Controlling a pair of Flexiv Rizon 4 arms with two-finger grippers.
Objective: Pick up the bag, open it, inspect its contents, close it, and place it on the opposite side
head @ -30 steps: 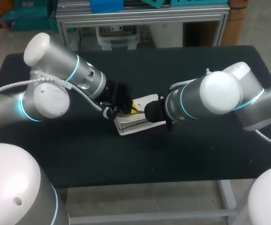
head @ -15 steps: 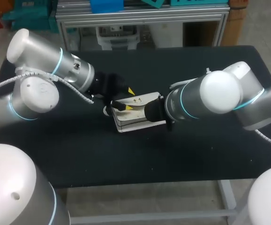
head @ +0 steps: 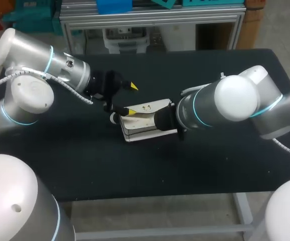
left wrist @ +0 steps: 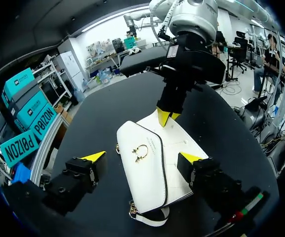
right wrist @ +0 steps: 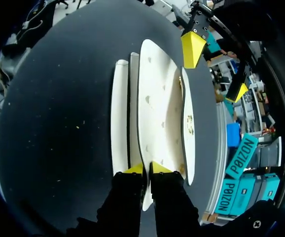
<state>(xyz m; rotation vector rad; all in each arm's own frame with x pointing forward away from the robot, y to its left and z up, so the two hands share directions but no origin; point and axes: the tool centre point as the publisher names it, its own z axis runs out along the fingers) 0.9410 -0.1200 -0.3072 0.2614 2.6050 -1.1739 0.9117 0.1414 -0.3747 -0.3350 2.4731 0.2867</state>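
Note:
A white bag (head: 146, 125) with a gold clasp (left wrist: 139, 152) lies flat in the middle of the black table (head: 210, 165). My left gripper (head: 131, 99) stands open just left of the bag, touching nothing. In the left wrist view the bag (left wrist: 155, 168) lies ahead of and between the left gripper's (left wrist: 142, 158) spread fingers. My right gripper (right wrist: 146, 170) is shut on the thin edge of the bag (right wrist: 157, 98) at its right end. In the head view the right arm's wrist hides its fingers. The right gripper's yellow tips (left wrist: 166, 117) pinch the bag's right edge.
The black table top (right wrist: 58, 98) stretches out on every side of the bag. Its front edge (head: 150, 197) runs below the bag in the head view. A short strap loop (left wrist: 150, 219) sticks out at the bag's near end.
My left gripper has opened, let go of the bag's left end and drawn back to the left. The right arm and the bag have stayed in place.

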